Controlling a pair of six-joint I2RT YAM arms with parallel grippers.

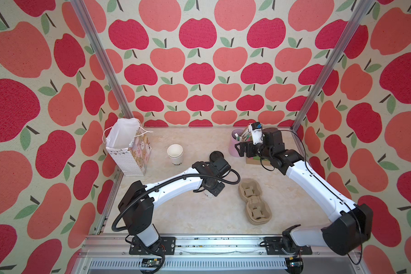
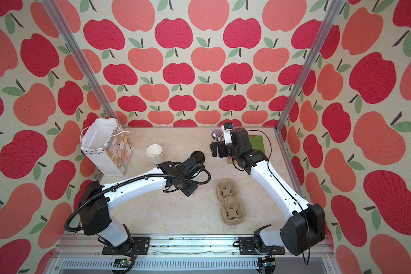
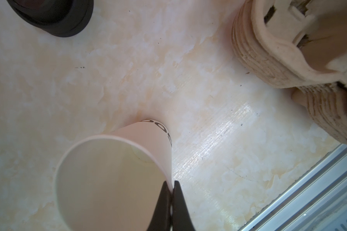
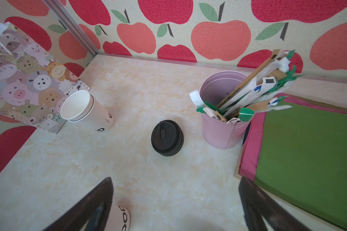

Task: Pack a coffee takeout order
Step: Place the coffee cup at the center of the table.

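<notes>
My left gripper (image 3: 171,183) is shut on the rim of a white paper cup (image 3: 112,176) with black lettering, one finger inside and one outside its wall. In both top views the wrist hides most of this cup (image 1: 208,195) (image 2: 189,194), which sits left of the tan pulp carrier (image 1: 254,201) (image 2: 230,201). A black round lid (image 1: 216,156) (image 4: 167,138) lies on the table behind it. My right gripper (image 4: 175,180) (image 1: 241,148) hangs open and empty beside the green napkin (image 4: 308,150), near wrapped straws (image 4: 248,94).
Two nested white cups (image 1: 175,154) (image 4: 84,110) stand by an animal-print gift bag (image 1: 128,149) at the back left. The pink straw holder (image 4: 218,132) stands at the back right, next to pink napkins (image 4: 248,156) under the green one. A metal rail (image 3: 319,190) runs along the table's front edge.
</notes>
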